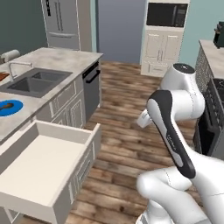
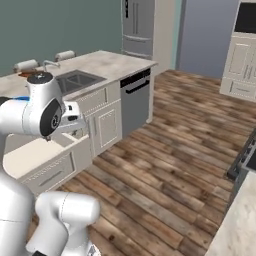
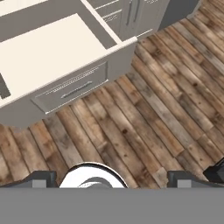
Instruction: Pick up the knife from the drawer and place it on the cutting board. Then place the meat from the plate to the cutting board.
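The drawer stands pulled out from the counter, its pale inside bare where it shows. Its panelled front faces me in the hand view. A dark grey strip at that view's left edge, cut off by the frame, is the inner face of the drawer's side wall. The blue plate rests on the counter with the brown meat on it. A sliver of the cutting board shows by the sink. My gripper hangs open and empty over the floor, just in front of the drawer.
A sink is set in the counter behind the plate. The dark dishwasher stands beyond the drawer. A stove lines the right side. Wooden floor lies between the two.
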Available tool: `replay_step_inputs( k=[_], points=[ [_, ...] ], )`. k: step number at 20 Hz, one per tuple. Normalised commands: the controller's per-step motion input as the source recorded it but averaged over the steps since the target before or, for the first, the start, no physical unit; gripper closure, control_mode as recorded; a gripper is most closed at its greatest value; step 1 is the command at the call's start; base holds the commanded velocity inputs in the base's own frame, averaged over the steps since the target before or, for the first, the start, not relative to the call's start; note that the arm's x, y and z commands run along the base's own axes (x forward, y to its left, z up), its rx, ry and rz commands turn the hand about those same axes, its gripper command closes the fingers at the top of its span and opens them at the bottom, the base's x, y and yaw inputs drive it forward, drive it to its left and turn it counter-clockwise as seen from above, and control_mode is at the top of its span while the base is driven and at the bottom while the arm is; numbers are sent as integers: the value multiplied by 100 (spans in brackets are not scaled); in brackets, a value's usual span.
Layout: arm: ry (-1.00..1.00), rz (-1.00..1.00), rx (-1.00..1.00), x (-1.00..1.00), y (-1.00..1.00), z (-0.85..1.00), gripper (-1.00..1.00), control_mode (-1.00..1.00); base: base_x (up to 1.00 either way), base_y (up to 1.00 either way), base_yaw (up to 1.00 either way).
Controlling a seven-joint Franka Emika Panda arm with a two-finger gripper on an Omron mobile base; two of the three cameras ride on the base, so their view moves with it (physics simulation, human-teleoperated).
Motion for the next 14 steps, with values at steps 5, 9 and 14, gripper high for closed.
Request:
replay_step_inputs(
  k=[5,9,14],
  points=[
    [0,0,0,0,0,0,-100,100,95,100,-14],
    [0,0,0,0,0,0,-100,100,73,0,-3],
    [0,0,0,0,0,0,-100,100,36,-100,5]
  ],
)
